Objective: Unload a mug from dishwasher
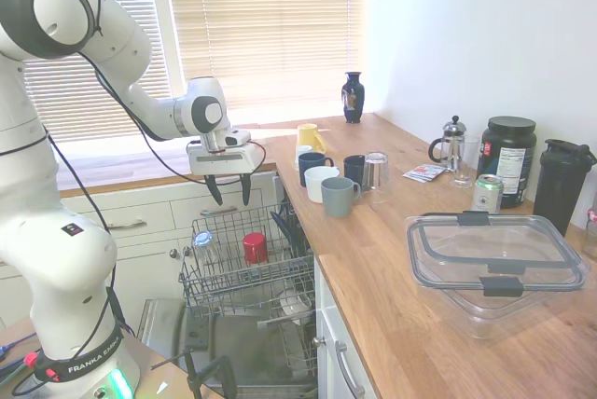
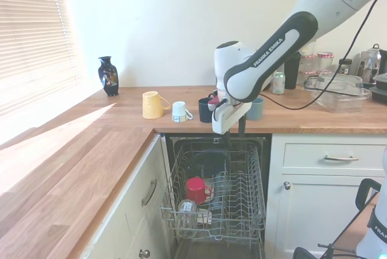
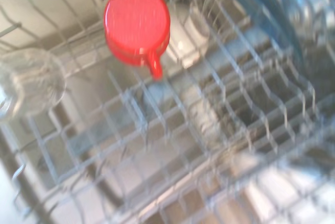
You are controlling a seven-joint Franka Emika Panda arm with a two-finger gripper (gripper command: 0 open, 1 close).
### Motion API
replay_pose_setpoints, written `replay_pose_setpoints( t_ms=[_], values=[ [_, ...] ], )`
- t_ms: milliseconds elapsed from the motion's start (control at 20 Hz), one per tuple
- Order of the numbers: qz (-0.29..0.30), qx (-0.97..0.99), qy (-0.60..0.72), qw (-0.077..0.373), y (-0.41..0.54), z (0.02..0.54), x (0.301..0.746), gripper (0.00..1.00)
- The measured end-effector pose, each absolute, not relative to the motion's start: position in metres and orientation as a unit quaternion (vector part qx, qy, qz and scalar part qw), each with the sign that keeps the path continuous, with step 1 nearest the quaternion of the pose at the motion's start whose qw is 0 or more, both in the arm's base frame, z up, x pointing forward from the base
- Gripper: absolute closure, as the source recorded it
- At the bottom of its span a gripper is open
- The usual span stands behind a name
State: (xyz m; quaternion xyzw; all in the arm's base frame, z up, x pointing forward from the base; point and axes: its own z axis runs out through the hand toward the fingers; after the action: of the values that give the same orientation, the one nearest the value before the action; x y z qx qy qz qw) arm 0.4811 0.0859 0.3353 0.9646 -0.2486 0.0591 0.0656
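Note:
The red mug (image 1: 255, 247) stands upside down in the grey wire rack (image 1: 215, 280) of the open dishwasher (image 1: 244, 348). From the other side the mug (image 2: 196, 189) is in the rack's (image 2: 242, 201) left part. In the wrist view the mug (image 3: 137, 25) shows its base, with its handle toward the rack's (image 3: 220, 130) middle. My gripper (image 1: 230, 194) hangs above the rack's back part, higher than the mug, open and holding nothing. From the second exterior view the gripper (image 2: 234, 131) is about level with the counter edge.
An upturned glass (image 2: 186, 209) stands in the rack beside the mug. On the counter (image 1: 392, 268) are a yellow mug (image 2: 153, 104), a grey-blue mug (image 1: 338, 196), other mugs, a vase (image 1: 352, 97) and a clear lidded box (image 1: 494, 264). The dishwasher door (image 1: 177, 334) is folded down.

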Motion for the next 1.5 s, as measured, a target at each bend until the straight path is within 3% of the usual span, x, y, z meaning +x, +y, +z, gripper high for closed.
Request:
replay_pose_setpoints(
  t_ms=[750, 1500],
  values=[
    [0.049, 0.98, -0.176, 0.077, 0.138, 0.247, 0.552, 0.0],
    [0.038, 0.987, -0.138, 0.073, 0.145, 0.166, 0.579, 0.0]
  ],
)
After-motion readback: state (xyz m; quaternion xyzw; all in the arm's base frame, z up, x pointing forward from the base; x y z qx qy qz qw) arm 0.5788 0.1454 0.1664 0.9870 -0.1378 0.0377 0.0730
